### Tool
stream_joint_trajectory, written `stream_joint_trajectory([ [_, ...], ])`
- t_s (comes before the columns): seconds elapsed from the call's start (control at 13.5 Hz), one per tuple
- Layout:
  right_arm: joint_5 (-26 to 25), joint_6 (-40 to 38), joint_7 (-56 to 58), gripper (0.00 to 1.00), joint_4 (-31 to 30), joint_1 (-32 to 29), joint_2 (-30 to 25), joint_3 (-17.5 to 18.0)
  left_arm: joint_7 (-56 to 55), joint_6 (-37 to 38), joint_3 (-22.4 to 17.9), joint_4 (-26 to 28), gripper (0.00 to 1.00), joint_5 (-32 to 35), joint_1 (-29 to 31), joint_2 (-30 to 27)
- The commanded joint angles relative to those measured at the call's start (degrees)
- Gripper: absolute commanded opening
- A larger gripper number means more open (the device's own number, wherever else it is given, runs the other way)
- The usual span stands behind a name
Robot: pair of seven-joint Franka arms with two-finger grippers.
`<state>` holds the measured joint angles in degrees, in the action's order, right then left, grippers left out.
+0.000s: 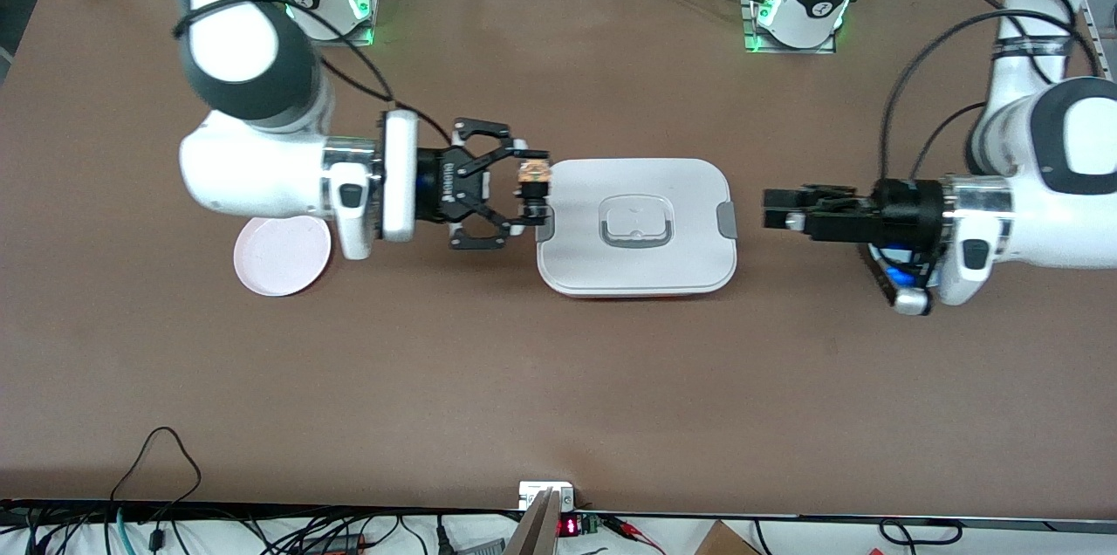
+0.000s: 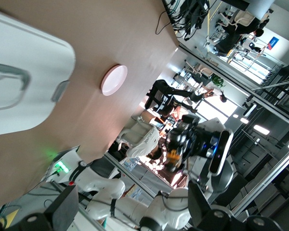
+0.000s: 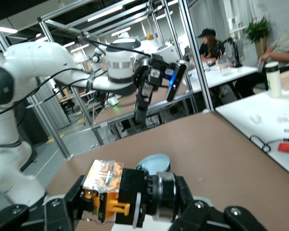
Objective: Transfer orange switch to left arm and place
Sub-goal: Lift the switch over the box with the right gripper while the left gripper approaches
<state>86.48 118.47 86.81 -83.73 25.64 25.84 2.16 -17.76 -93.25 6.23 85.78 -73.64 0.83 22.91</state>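
At the right arm's end of the table, a small round pale-pink plate (image 1: 282,256) is seen toward the right arm's end from the box, part of its rim covered by the right arm's white wrist. The right gripper (image 1: 532,192), black with linked fingers, is held level just over the edge of the large white rounded-rectangular lidded box (image 1: 635,226) that faces the right arm. Its jaws are clenched on the orange switch (image 1: 533,174), a tiny black component with an orange top. In the right wrist view the switch (image 3: 120,195) is seen lying crosswise between the fingertips, its clear-capped orange end sticking out to one side and its round black end to the other; the fingertips themselves are in view at the bottom of the picture. The box's grey side clip nearest this gripper is largely hidden beneath the fingers.

The box lies mid-table, its grey-edged recessed handle (image 1: 635,222) in plain view.

The left gripper (image 1: 783,210) hovers level just off the box's edge toward the left arm's end, apart from the clip there. Its jaws stand released and hold nothing. A blue-lit part under the left wrist is hard to make out.
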Motion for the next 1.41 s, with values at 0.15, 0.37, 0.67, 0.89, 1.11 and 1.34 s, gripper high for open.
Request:
stream_joint_trajectory([
  [0.15,4.1,7.6,1.6,0.0,11.5,6.1,6.8,-0.5,-4.7,-10.6,-0.4,2.5,1.0,-4.0,-7.9,-3.5],
  [0.37,3.7,9.5,5.4,0.0,13.2,6.7,7.6,-0.5,-5.2,-10.7,0.4,3.3,1.0,-4.6,-8.4,-3.7],
  [0.67,3.9,9.6,11.4,0.0,13.6,6.7,8.7,-0.5,-6.9,-10.7,1.0,4.3,1.0,-5.8,-8.5,-5.3],
  [0.89,3.7,9.5,12.8,0.0,13.3,6.7,9.0,-0.5,-6.7,-11.0,1.2,4.0,1.0,-5.9,-8.6,-5.5],
  [1.11,3.6,9.5,13.5,0.0,13.2,6.7,9.0,-0.6,-2.6,-13.5,1.2,4.1,1.0,-5.9,-8.9,-5.4],
  [1.34,3.6,10.2,15.2,0.0,13.2,6.4,9.0,-0.6,4.5,-17.9,1.6,4.3,1.0,-5.9,-10.5,-5.1],
])
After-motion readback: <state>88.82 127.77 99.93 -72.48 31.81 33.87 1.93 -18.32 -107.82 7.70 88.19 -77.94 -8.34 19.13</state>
